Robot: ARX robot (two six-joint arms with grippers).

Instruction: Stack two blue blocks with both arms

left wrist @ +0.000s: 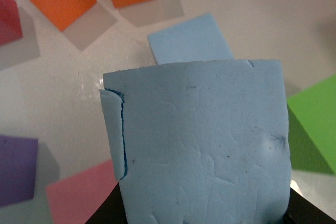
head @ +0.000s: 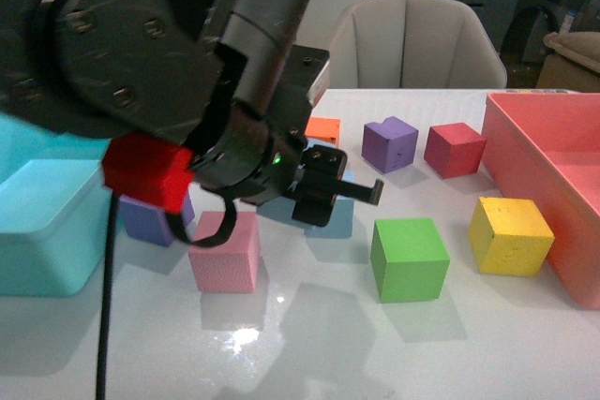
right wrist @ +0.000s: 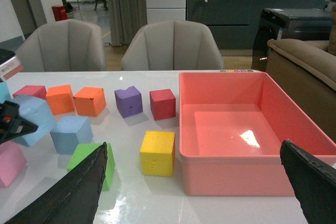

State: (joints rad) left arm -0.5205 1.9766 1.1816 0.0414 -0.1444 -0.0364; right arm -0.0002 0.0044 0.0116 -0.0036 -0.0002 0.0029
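L gripper (head: 323,196) clamped on blue block (left wrist: 202,145), aloft close by 2nd blue block (left wrist: 189,40) resting mid table (head: 309,353), well off every edge; R gripper (right wrist: 194,148) fingers spread wide, empty; foam looks light, soft, creased at grip, so prob. take flat opp. faces, gentle squeeze.

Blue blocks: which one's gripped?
The creased blue block filling the left wrist view, held by the left gripper; the other block sits free on the table beyond it.

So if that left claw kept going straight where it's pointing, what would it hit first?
Likely the other blue block lying on the table, just beyond the blue block held in the left gripper; depth is unclear.
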